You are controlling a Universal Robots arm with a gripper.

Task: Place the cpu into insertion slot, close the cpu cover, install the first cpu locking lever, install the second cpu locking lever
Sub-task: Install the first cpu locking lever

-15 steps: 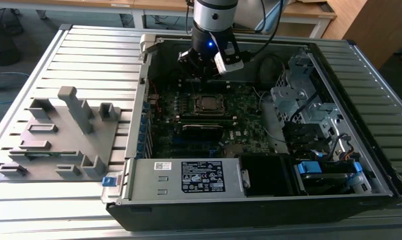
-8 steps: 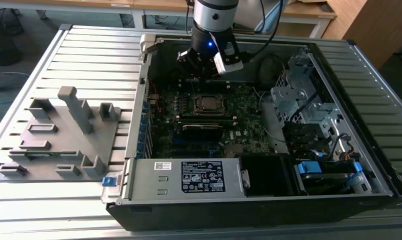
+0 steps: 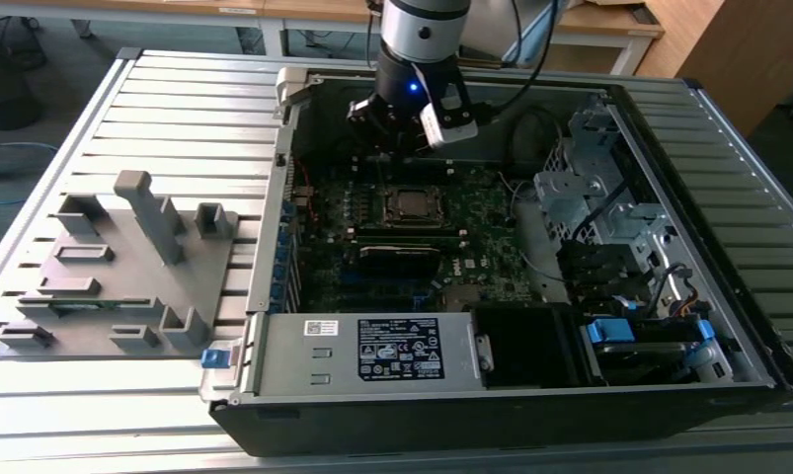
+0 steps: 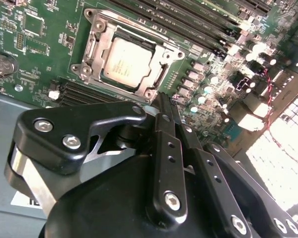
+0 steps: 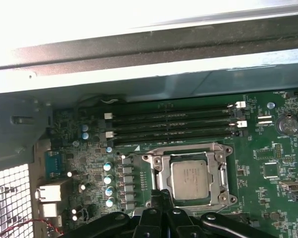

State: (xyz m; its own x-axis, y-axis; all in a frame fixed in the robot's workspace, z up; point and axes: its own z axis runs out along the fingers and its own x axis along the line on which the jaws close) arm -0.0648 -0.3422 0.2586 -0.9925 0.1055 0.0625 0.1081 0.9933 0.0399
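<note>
- Second wrist view: cpu sits flat in the insertion slot on the green motherboard.
- cpu cover lies down, framing the cpu.
- Gripper is near the slot's corner; fingers are pressed together and hold nothing.
- Exterior view: arm reaches into the open computer case.

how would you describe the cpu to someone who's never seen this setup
Look inside the open computer case at the green motherboard. Beside its long black memory slots sits a silvery square cpu cover, and the cpu is the flat plate framed in its cut-out. Unlike the dark chips around it, its face is plain dull-grey metal.
</note>
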